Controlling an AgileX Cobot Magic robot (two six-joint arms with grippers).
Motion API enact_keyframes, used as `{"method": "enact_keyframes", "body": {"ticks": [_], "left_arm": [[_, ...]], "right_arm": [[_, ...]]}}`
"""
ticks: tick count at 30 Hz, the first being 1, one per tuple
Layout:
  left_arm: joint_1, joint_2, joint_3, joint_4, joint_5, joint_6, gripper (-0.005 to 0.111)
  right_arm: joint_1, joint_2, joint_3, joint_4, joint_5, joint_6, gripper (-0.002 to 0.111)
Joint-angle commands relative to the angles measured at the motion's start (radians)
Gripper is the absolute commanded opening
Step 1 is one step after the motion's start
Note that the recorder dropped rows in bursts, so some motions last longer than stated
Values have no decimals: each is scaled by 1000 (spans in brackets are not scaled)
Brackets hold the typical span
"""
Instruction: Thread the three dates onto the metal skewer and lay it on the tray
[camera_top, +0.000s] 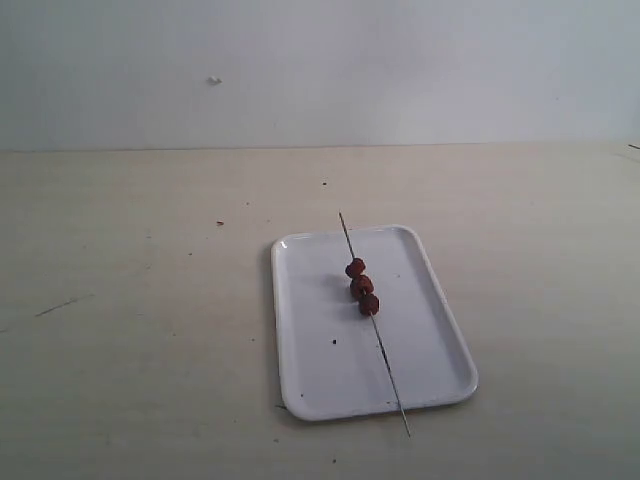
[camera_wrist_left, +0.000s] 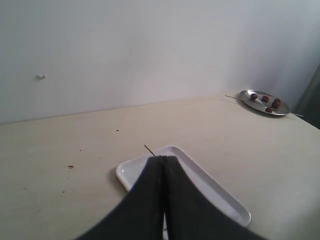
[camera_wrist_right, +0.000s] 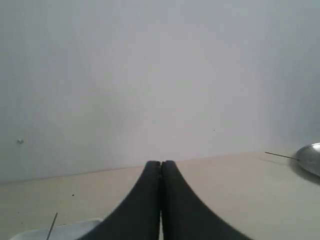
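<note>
With left tool (camera_wrist_left: 163, 165) and right tool (camera_wrist_right: 160, 167) pressed together empty, the stiff, slippery metal skewer (camera_top: 385, 360) is judged best pinched on bare rod beside the three dates (camera_top: 362, 286).

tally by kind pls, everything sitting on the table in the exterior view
dates: 3
metal skewer: 1
white tray: 1
total: 5

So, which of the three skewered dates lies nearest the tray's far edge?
The end date, uppermost in the exterior view; the middle date and last date follow toward the near edge.
</note>
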Motion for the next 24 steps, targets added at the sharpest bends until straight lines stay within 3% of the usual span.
{"method": "enact_keyframes", "body": {"ticks": [1,12,19,22,24], "left_arm": [[2,-5,3,-1,1,3,0],[2,-5,3,4,1,9,0],[-24,-96,38,71,-48,34,0],[-13,-141,96,145,-115,-46,0],[17,-153,138,271,-163,-209,0]], "right_arm": [[-6,-4,5,2,1,4,0],[-6,-4,5,-1,1,4,0],[-6,-4,5,-1,1,4,0],[-6,-4,5,-1,1,4,0],[-6,-4,5,-1,1,4,0]]}}
